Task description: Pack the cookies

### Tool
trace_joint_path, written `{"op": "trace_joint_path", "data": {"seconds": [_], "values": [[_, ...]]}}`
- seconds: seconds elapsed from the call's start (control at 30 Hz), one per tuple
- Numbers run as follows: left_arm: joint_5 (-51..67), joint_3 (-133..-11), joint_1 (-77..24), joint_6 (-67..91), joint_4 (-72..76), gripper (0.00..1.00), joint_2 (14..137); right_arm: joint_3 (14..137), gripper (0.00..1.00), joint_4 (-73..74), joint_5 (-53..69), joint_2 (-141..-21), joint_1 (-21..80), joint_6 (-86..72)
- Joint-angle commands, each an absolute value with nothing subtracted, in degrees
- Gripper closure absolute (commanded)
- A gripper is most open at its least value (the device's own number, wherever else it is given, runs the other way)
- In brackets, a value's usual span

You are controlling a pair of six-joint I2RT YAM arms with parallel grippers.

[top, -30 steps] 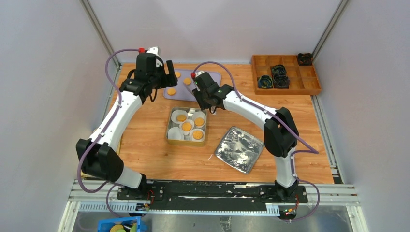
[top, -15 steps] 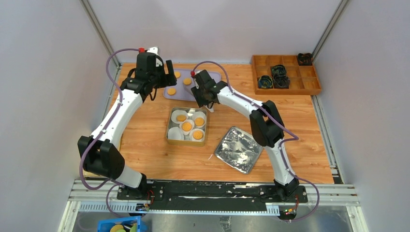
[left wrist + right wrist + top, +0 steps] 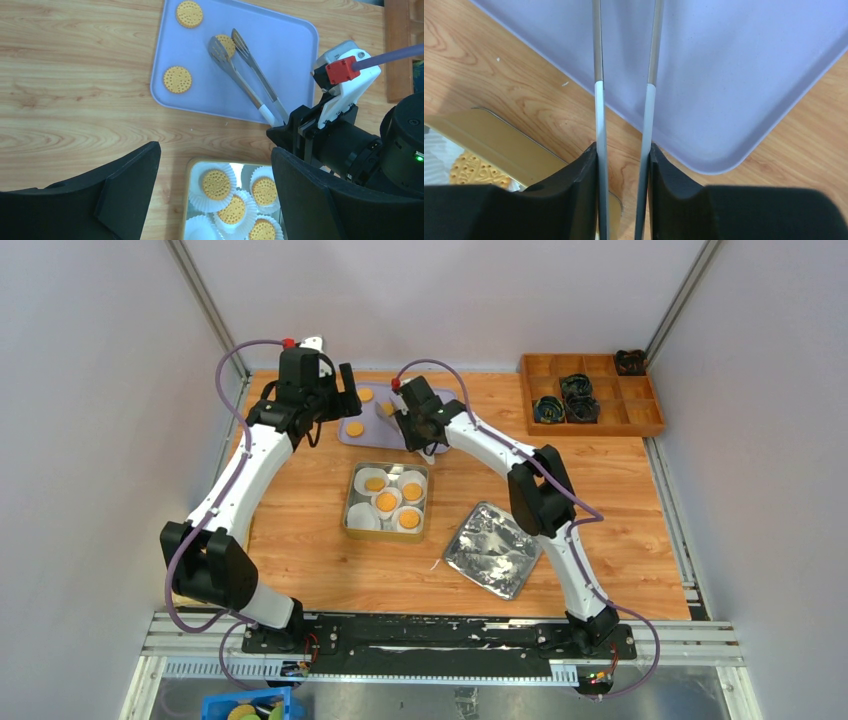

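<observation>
Three cookies lie on the purple tray: one at the far edge, one at the left, and one between the tips of metal tongs. My right gripper is shut on the tongs' handles. Several more cookies sit in white paper liners inside the metal tin. My left gripper is open and empty, high above the tin's far edge, and shows by the tray's left end in the top view.
A foil lid lies right of the tin. A wooden compartment box with dark items stands at the back right. The tin's edge shows just left of the tongs in the right wrist view.
My right arm has reached farther back and left, carrying the tongs from near the tin out over the tray to a cookie. The left arm has barely moved.
</observation>
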State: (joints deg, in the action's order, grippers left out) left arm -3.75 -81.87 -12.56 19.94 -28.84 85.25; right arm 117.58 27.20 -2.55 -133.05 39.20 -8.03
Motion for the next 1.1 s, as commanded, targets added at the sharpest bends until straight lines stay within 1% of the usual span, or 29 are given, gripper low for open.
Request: {"op": "trace_joint_path", "data": {"seconds": [0.0, 0.17, 0.37, 0.6, 0.8, 0.93, 1.07], "values": [[-3.84, -83.23, -12.13, 19.46, -28.57, 0.12, 85.44, 116.40, 0.85, 28.75, -1.23, -130.26, 38.30, -7.71], [-3.52, -83.24, -12.13, 19.73, -28.50, 0.12, 85.20, 108.00, 0.86, 28.17, -1.34, -120.76, 38.45, -7.86], [-3.63, -83.00, -12.13, 20.28, -28.48, 0.13, 84.49, 91.10, 0.87, 22.55, -1.30, -100.45, 39.92, -8.52], [-4.63, -82.80, -12.13, 20.76, -29.62, 0.13, 83.70, 79.01, 0.87, 25.08, -0.90, -84.43, 44.78, -8.52], [-4.31, -82.20, -12.13, 21.16, -29.64, 0.13, 82.64, 73.06, 0.87, 27.37, -1.40, -77.93, 54.90, -9.18], [-3.98, -82.10, -12.13, 21.26, -29.70, 0.13, 82.02, 71.57, 0.87, 28.87, -2.19, -77.81, 59.75, -10.57], [-4.02, -82.33, -12.13, 21.14, -30.24, 0.13, 81.65, 71.24, 0.86, 28.99, -1.96, -79.05, 61.89, -11.74]]}}
